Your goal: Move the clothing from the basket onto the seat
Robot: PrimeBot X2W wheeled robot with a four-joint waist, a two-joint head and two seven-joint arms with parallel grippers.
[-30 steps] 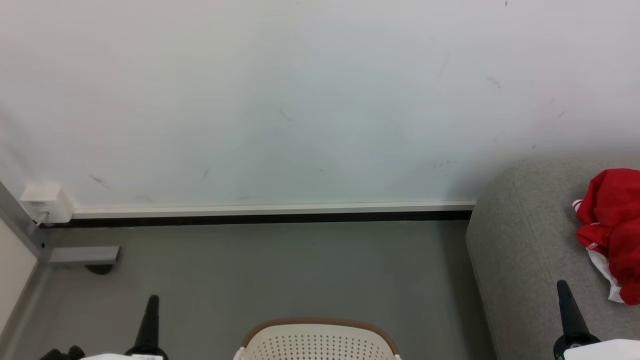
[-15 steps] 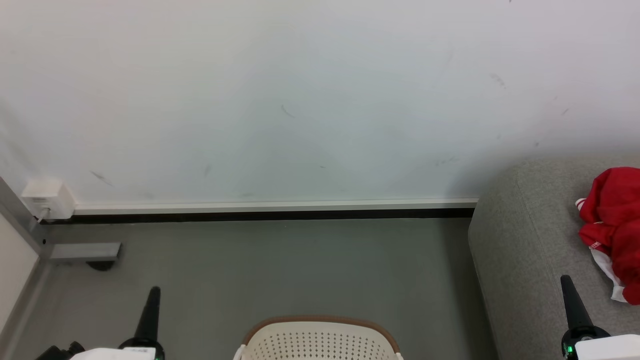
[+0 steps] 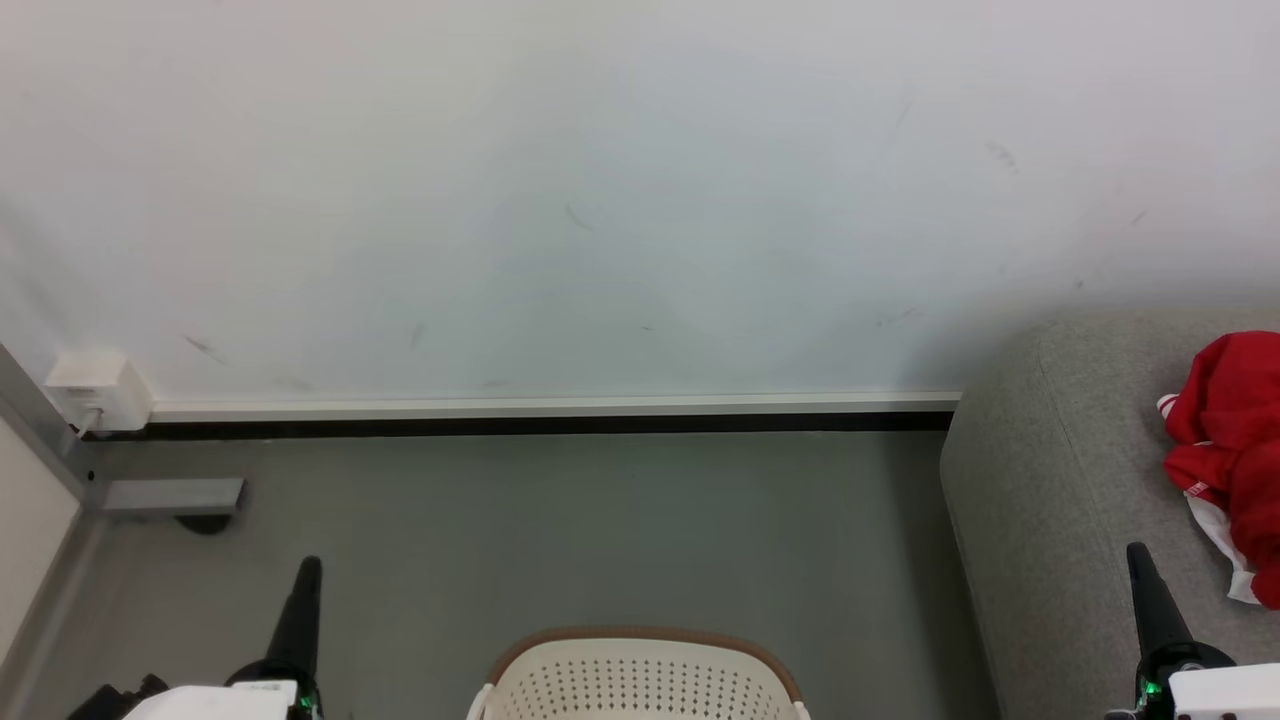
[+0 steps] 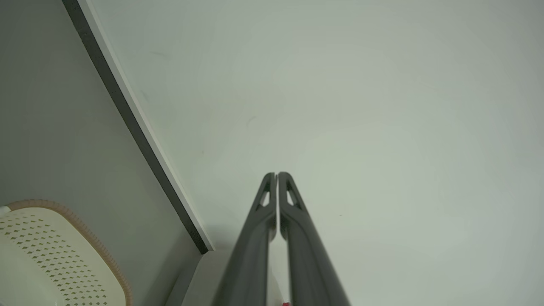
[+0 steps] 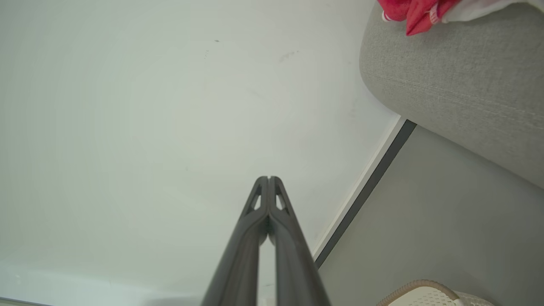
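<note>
Clothing [image 3: 1235,440], red with white trim, lies bunched on the seat [image 3: 1050,500] at our right, well apart from the basket [image 3: 640,634]. Before us the pale wall [image 3: 600,200] takes up most of the head view, with the grey floor [image 3: 600,540] below it. The grey seat stands on that floor, close to the wall. The basket sits on the floor at the bottom edge, between our arms; we see its far rim and perforated side but cannot tell what it holds. Our left gripper [image 3: 305,575] and right gripper [image 3: 1137,555] point forward at the wall, each with its two fingers closed together on nothing. A small white box [image 3: 95,385] sits low on the wall at our left.
</note>
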